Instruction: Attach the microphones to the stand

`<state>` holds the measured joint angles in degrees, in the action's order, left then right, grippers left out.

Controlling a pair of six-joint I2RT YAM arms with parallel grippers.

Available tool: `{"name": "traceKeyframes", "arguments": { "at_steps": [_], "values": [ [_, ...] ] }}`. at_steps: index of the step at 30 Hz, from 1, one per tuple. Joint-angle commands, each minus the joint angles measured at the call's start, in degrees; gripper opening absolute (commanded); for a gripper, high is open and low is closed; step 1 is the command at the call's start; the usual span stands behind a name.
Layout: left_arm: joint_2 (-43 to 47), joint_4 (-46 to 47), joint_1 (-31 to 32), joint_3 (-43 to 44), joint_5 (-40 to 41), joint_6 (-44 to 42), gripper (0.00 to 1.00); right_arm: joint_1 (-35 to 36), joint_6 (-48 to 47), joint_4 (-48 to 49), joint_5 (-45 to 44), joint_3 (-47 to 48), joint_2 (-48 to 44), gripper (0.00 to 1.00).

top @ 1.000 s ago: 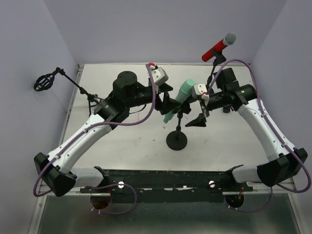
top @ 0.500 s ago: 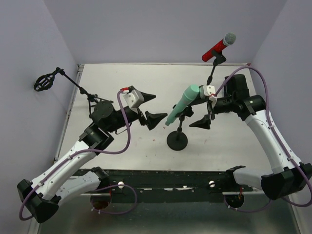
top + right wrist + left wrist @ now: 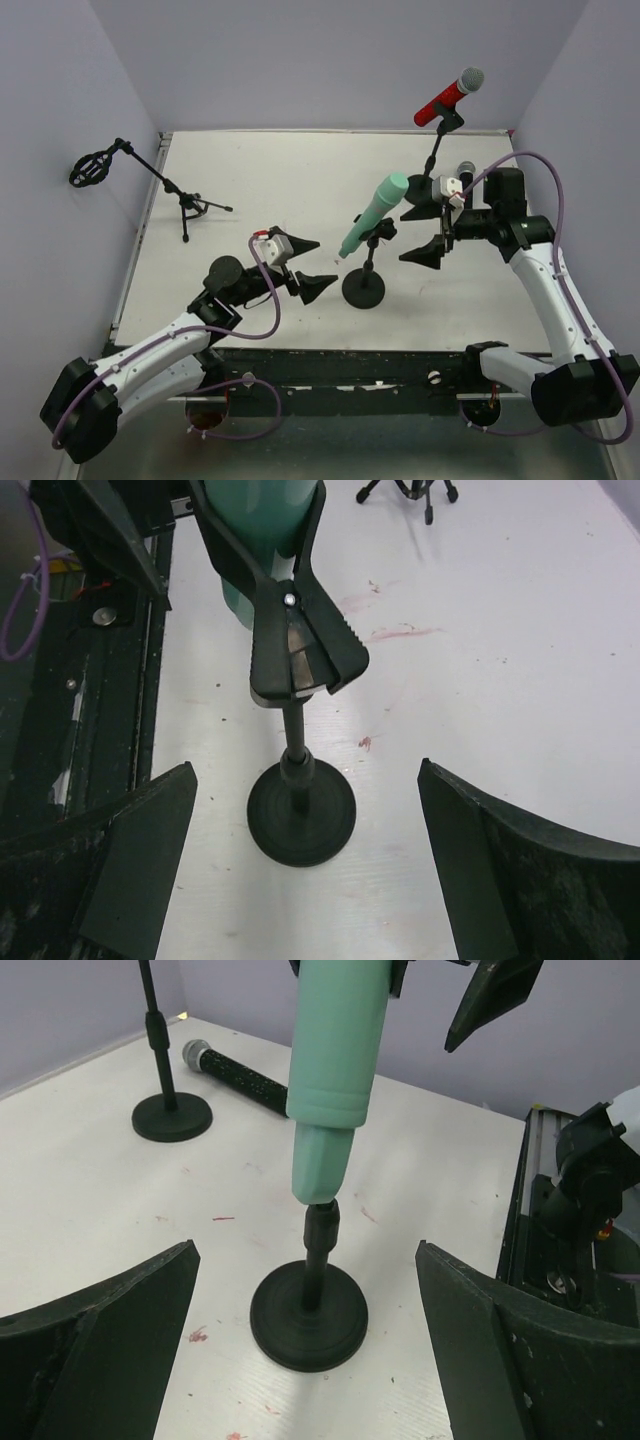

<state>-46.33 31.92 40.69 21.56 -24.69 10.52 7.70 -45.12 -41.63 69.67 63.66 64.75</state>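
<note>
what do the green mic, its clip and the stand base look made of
Green mic: likely matte plastic or a rubbery coating; uniform mint colour, dull sheen. Clip: looks like black moulded plastic, with a shiny pivot pin. Stand base: matte black; painted metal or plastic, cannot tell.

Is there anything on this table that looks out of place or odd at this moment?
Yes. The black microphone with silver mesh head lies flat on the white table, beside a round stand base, not clipped anywhere. The mint-green microphone and the red microphone sit in stand clips; the tripod stand's cradle is empty.
</note>
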Motion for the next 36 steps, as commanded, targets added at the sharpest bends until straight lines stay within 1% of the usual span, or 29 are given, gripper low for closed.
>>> {"name": "traceKeyframes", "arguments": {
  "at_steps": [1,2,4,7,10,12,13,16,18,21,25,26,28,34,36],
  "values": [
    [-5.6,18.5,1.9,-4.2,-1.3,2.1,0.97,-0.7,3.4,5.6,6.0,-6.4,-1.3,1.0],
    [-6.8,20.4,2.5,-4.6,-0.9,2.0,0.96,-0.7,4.3,7.9,7.4,-8.2,-1.5,1.0],
    [-8.4,21.8,3.0,-4.8,-0.4,1.4,0.96,-0.7,3.2,10.7,10.8,-12.0,-1.6,1.0],
    [-8.0,22.0,3.1,-4.9,1.1,0.3,0.96,-0.6,-2.1,11.7,14.1,-16.5,-0.8,0.99],
    [-4.9,18.7,3.1,-4.9,3.0,-1.5,0.97,-0.1,-3.0,13.7,13.4,-17.0,1.3,0.97],
    [-2.1,12.7,3.1,-4.3,5.6,-2.1,0.98,1.4,-1.7,16.6,11.0,-17.2,2.7,0.94],
    [-0.4,9.8,3.1,-3.9,7.4,-2.5,0.98,2.8,1.1,20.6,8.9,-17.8,2.7,0.93],
    [4.8,1.0,3.0,-3.0,11.3,-3.1,0.98,6.6,16.2,38.1,2.7,-22.0,2.6,0.92],
    [8.7,-3.2,3.0,-3.1,13.0,-3.1,0.98,8.0,20.7,43.6,0.7,-22.4,3.8,0.9],
    [14.1,-6.5,3.0,-3.9,14.4,-2.4,0.98,8.5,26.5,50.7,-0.9,-23.7,5.1,0.86],
    [19.2,-9.0,3.0,-4.3,15.6,-1.5,0.98,8.9,37.0,64.9,0.2,-25.9,7.2,0.77],
    [20.2,-9.6,3.0,-4.2,15.8,-1.4,0.98,9.3,38.1,66.7,0.7,-26.2,7.6,0.75],
    [21.9,-10.7,3.0,-4.2,16.0,-1.2,0.98,10.1,37.9,66.9,1.0,-26.2,8.0,0.7],
    [24.4,-13.2,3.0,-4.3,16.3,-0.9,0.98,12.1,29.3,58.7,0.0,-25.0,8.6,0.56],
    [24.6,-14.0,3.0,-4.1,16.3,-0.7,0.99,12.5,27.3,57.4,-0.5,-24.5,9.1,0.47]
  ]
}}
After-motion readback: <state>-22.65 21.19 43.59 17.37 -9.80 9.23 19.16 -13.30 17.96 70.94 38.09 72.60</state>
